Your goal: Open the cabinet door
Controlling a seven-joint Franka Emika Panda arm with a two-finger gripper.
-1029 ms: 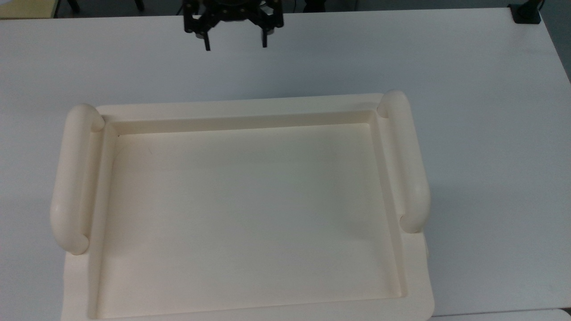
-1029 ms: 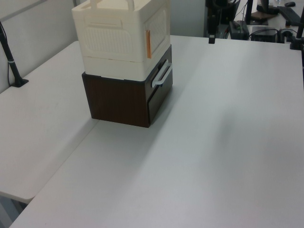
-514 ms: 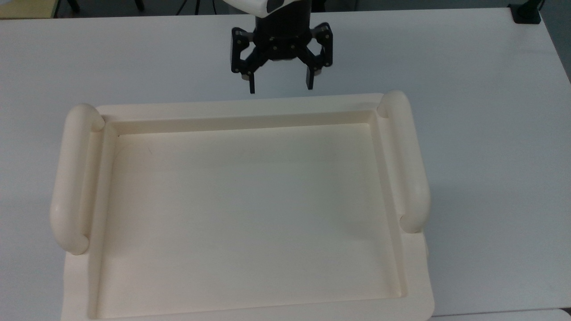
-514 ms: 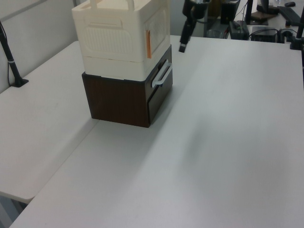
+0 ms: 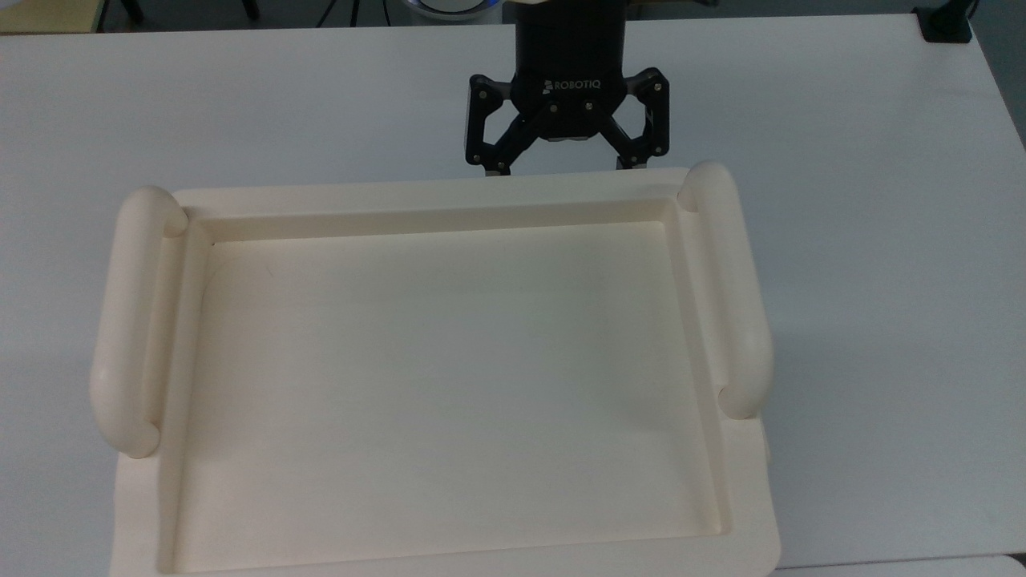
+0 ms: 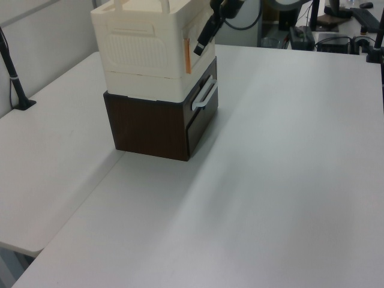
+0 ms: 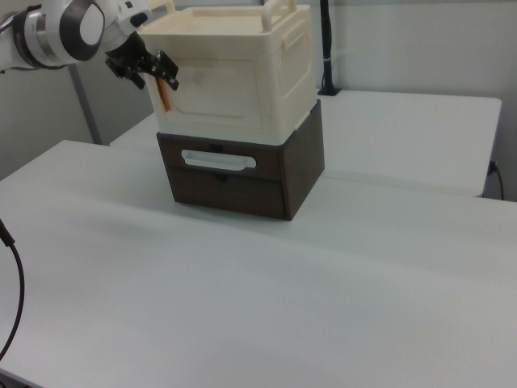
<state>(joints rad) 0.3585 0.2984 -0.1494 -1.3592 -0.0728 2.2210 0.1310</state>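
The gripper (image 5: 565, 167) is seen spread open in the top view, its two black fingers (image 5: 483, 160) held well apart and nothing between them; their tips are hidden behind the far rim of the cabinet's recessed top (image 5: 433, 196). In the right view the gripper (image 7: 161, 79) is placed at the upper corner of the cabinet's front, on the right view's left, just beside an orange strip (image 7: 165, 98) at that edge. In the left view the gripper (image 6: 203, 42) is angled down toward the same strip (image 6: 187, 55), and contact with it cannot be made out for certain. The door (image 7: 220, 90) is seen as the flat cream panel on the cabinet's front face, lying flush and closed, with the strip at its edge. The cream cabinet (image 6: 144, 54) is stacked on a dark brown drawer unit (image 6: 157, 126), whose front carries a pale bar handle (image 7: 218, 161). Two thick rounded bars (image 5: 128, 320) are set along the short sides of the recessed top. The stack is stood on a white tabletop (image 6: 282, 180), near the edge at the left view's left, and a black clamp (image 5: 946, 22) is fixed at the tabletop's far corner in the top view.
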